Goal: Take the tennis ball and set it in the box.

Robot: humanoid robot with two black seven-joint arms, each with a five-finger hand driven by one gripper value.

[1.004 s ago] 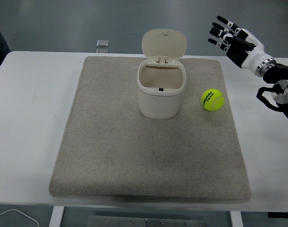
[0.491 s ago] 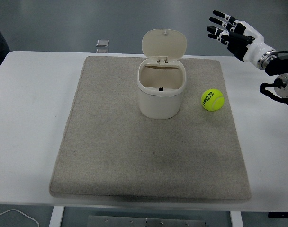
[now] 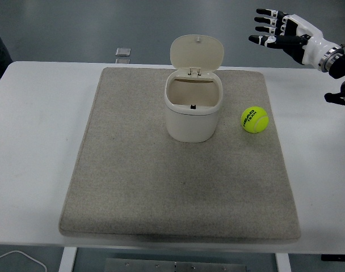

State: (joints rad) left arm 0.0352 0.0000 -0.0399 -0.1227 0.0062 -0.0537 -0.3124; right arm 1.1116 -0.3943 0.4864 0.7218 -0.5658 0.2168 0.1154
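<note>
Box (image 3: 193, 110) stands lid-up near the middle of the grey mat (image 3: 133, 187) on the bench (image 3: 42, 113), and the tennis ball (image 3: 254, 120) lies on the mat just beside it at three o'clock. I reckon the grab wants a straight descent over the ball, since a sideways nudge would roll it. Right hand (image 3: 280, 35) hangs high at one o'clock, well apart, fingers (image 3: 263, 38) spread and pointing left, holding nothing.

- One yellow tennis ball (image 3: 254, 120), right of the bin.
- One cream lidded bin (image 3: 193, 106), lid up, mid-mat.
- One beige mat (image 3: 133, 181) on one white table (image 3: 36, 130).
- One small grey object (image 3: 123, 52), at the far table edge.
- One robot hand, the right hand (image 3: 283, 35), far right.
</note>
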